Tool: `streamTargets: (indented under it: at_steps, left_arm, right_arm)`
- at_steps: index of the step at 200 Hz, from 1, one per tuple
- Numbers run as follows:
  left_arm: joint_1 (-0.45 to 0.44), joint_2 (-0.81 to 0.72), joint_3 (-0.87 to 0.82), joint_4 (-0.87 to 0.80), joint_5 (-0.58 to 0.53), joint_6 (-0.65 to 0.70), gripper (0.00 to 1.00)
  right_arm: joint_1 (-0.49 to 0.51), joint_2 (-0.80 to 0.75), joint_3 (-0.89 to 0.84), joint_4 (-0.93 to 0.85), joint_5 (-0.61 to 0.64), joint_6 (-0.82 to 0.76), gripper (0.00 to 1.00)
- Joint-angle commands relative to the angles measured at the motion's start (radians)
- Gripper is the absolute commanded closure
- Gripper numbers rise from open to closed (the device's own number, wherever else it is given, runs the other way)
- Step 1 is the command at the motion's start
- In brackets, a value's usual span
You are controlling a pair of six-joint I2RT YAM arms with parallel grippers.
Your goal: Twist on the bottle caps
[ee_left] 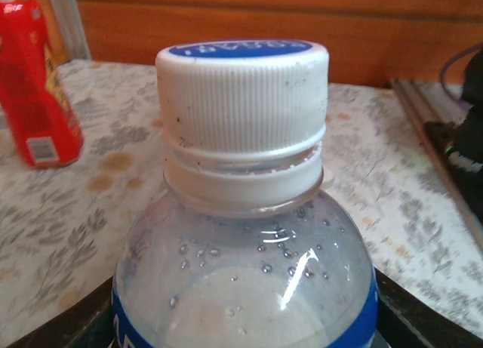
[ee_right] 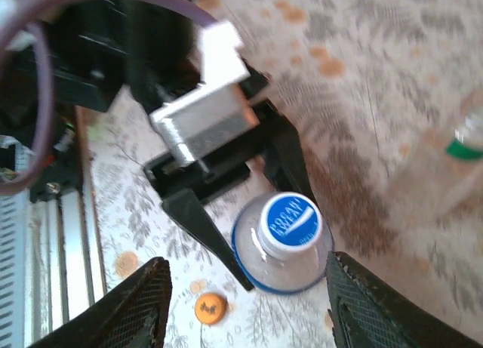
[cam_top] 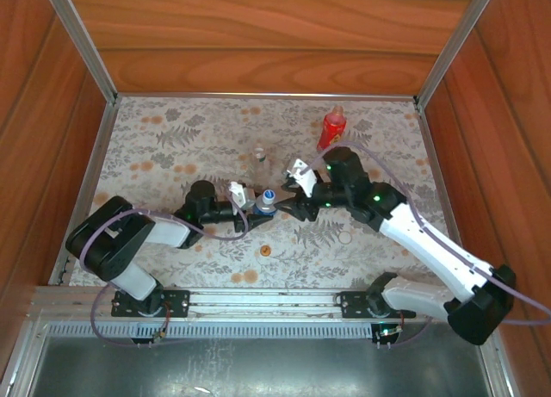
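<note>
L arm: blk housings, white link nr base.
R arm: white links, blk joints, green LEDs lit.
Cables: thin, purple, looped.
R fingers: blk, mesh-textured pads.
L wrist block: white-grey box, blk bracket.
Bases: blk plates on alu rail.

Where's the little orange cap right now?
The orange cap lies on the flowery table, near the middle of the top view, just on the arm-base side of the short bottle.
</note>
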Motion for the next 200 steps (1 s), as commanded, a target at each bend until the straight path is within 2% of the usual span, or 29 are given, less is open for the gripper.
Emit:
streamTargets:
  at_steps: [1, 30, 79, 97, 150, 176, 200]
  left_arm:
    - [-0.034, -0.057, 0.038, -0.018, 0.096, -0.056, 0.44]
    - [-0.078, -0.108, 0.078, -0.079, 0.119, -0.056, 0.44]
    - [-0.119, -0.151, 0.114, -0.117, 0.143, -0.051, 0.44]
    - [-0.122, -0.166, 0.112, -0.125, 0.144, -0.047, 0.44]
    - [-0.126, -0.194, 0.11, -0.14, 0.127, -0.035, 0.44]
    - [-0.125, -0.196, 0.113, -0.146, 0.106, -0.026, 0.44]
    - [-0.126, -0.21, 0.117, -0.146, 0.048, -0.01, 0.44]
  right_arm:
    - [-0.048, -0.022, -0.014, 0.108, -0.236, -0.109, 0.44]
    - [-0.074, -0.002, 0.023, 0.069, -0.388, -0.157, 0.44]
    - [-0.094, 0.041, 0.046, 0.043, -0.463, -0.213, 0.5]
    - [-0.097, 0.052, 0.053, 0.028, -0.471, -0.217, 0.56]
    - [-0.1, 0.074, 0.069, -0.016, -0.475, -0.243, 0.61]
    - [-0.101, 0.078, 0.074, -0.022, -0.46, -0.241, 0.71]
    - [-0.103, 0.075, 0.071, -0.019, -0.388, -0.226, 0.79]
